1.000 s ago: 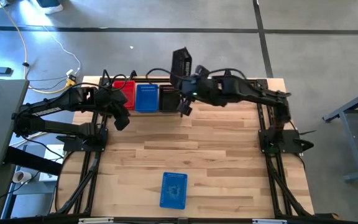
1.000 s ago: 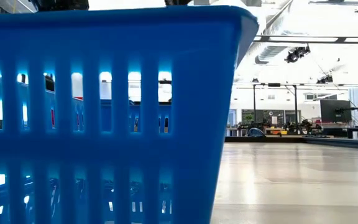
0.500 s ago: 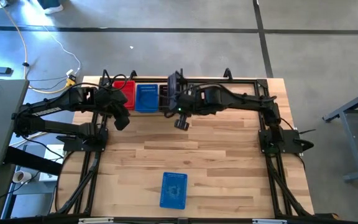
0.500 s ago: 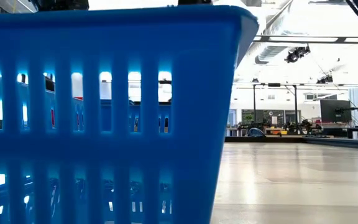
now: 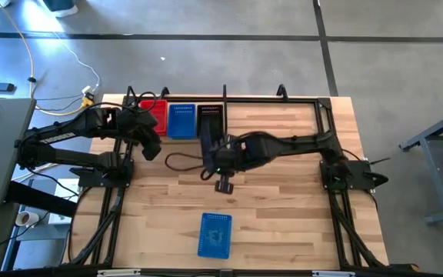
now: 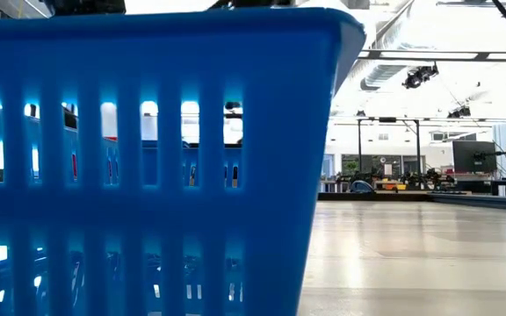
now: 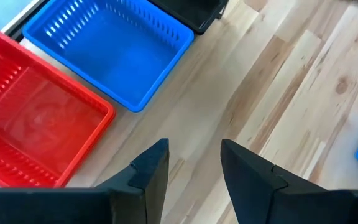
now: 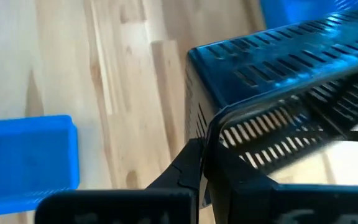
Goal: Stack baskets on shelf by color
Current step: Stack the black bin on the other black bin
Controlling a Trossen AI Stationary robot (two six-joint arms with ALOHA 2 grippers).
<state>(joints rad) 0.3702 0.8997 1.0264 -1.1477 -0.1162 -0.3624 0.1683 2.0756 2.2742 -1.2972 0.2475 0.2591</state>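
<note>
A red basket, a blue basket and a black basket stand side by side on the shelf at the table's far edge. My right gripper hangs over the table's middle, shut on another black basket. My left gripper is open and holds nothing; it hovers over bare wood just in front of the red basket and the blue basket. A lone blue basket rests on its bottom near the front edge and fills the low view. My right gripper pinches the black basket by the rim of one slotted wall between its two fingers. The fingers slant down from the table's right. The basket is lifted clear of the table and tipped onto its side.
A dark cable loop hangs over the wood between the two grippers. Black tube frames run along the table's left and right sides. Bare wood lies between the shelf and the lone blue basket.
My right gripper has carried the black basket from high above the shelf's far edge toward the table's near edge and down, tipping more steeply downward. It stays shut on the basket, which now hangs lower over the table's middle.
</note>
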